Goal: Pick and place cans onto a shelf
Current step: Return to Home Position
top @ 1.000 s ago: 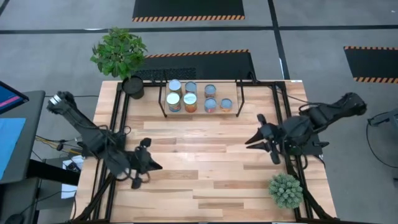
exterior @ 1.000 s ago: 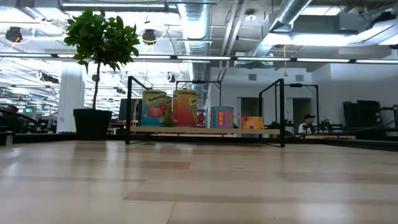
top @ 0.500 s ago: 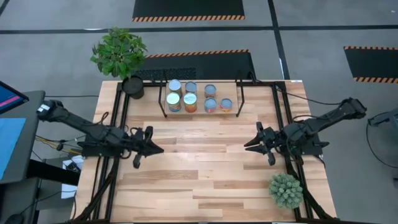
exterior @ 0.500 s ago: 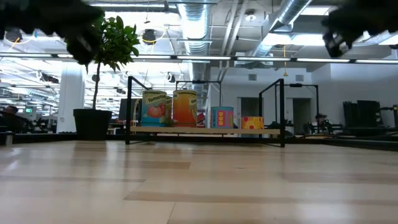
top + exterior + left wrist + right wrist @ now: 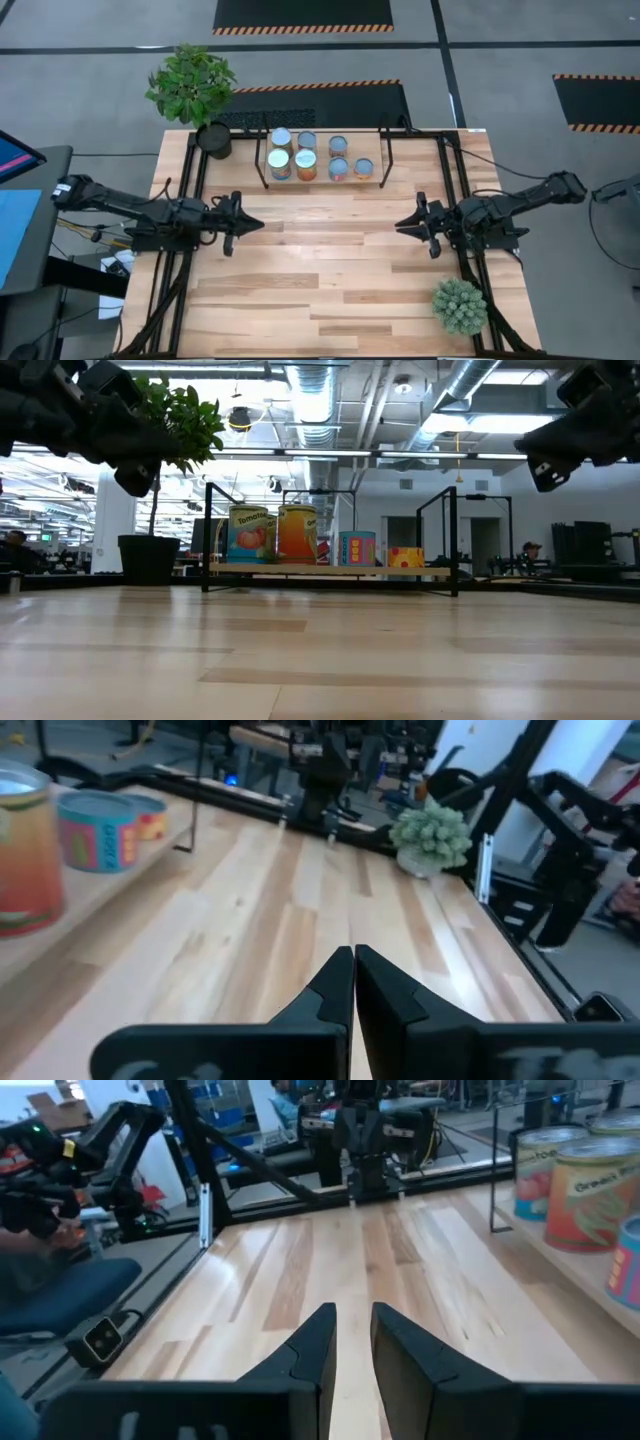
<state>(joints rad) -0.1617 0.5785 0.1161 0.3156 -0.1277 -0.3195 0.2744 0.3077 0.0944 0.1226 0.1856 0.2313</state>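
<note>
1. We find seven cans (image 5: 305, 165) standing upright on the shelf (image 5: 372, 148), which sits at the middle of the far edge of the counter (image 5: 320, 285). No can stands on the counter's bare boards.
2. The left gripper (image 5: 252, 224) hovers just inside the counter's left edge, its fingers (image 5: 330, 985) pressed together and empty.
3. The right gripper (image 5: 402, 225) hovers just inside the right edge, its fingers (image 5: 315, 1340) a narrow gap apart, holding nothing.
4. In our judgement the cans are rigid and smooth-walled, likely weighty if full, and apt to slip. Take hold across the side wall at mid-height. The close-packed rows leave little room for fingers between neighbours.
</note>
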